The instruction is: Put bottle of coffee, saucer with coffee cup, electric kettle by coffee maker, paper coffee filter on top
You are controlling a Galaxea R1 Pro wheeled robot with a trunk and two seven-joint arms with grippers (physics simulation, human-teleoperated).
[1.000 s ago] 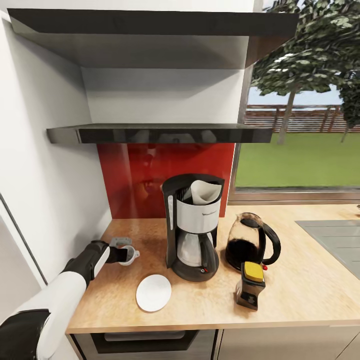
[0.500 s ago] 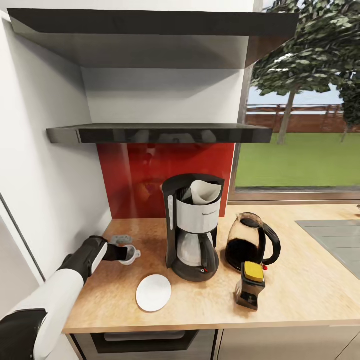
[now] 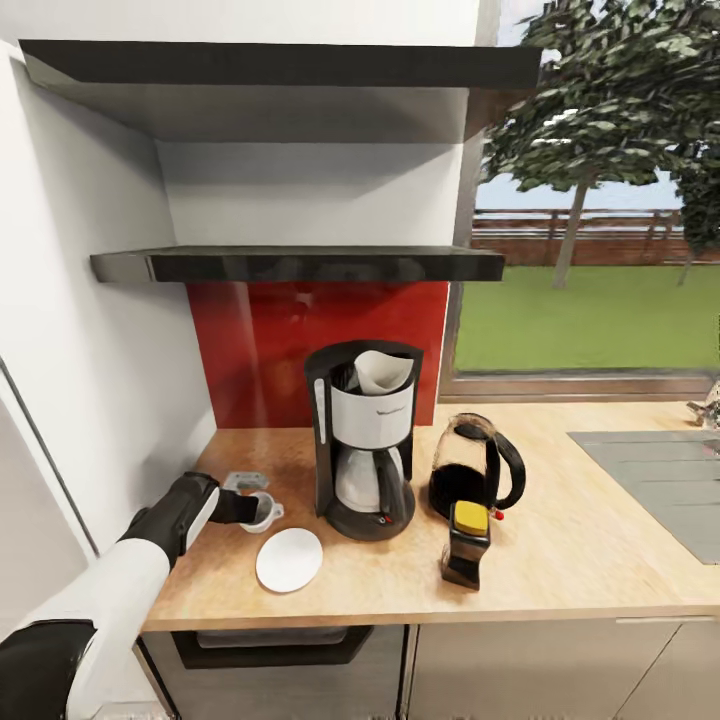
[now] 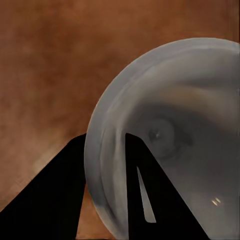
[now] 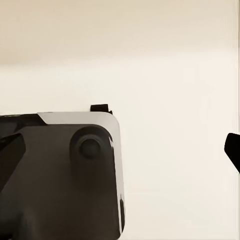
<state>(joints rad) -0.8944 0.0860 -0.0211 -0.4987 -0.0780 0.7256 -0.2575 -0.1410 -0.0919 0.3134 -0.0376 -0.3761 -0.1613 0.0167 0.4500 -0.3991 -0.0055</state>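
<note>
The black coffee maker (image 3: 362, 450) stands on the wood-grain kitchen countertop (image 3: 580, 560), with the white paper coffee filter (image 3: 383, 370) in its open top. To its right is the glass electric kettle (image 3: 470, 475). In front of the kettle stands the bottle of coffee (image 3: 466, 545). The white saucer (image 3: 289, 560) lies left of the coffee maker's base. My left gripper (image 3: 250, 508) is shut on the rim of the coffee cup (image 3: 264, 513) just behind the saucer. The left wrist view shows one finger inside the cup (image 4: 175, 135) and one outside. My right gripper (image 5: 120, 152) has its fingers wide apart.
The black kitchen shelf (image 3: 300, 264) hangs above the coffee maker, in front of a red backsplash (image 3: 260, 350). A white wall (image 3: 90, 380) closes the counter's left end. A steel draining board (image 3: 650, 480) lies at the right. A window (image 3: 590, 300) is behind.
The camera has pulled back and turned, shifting the whole scene left. My left gripper, still holding the cup, now sits closer to the saucer.
</note>
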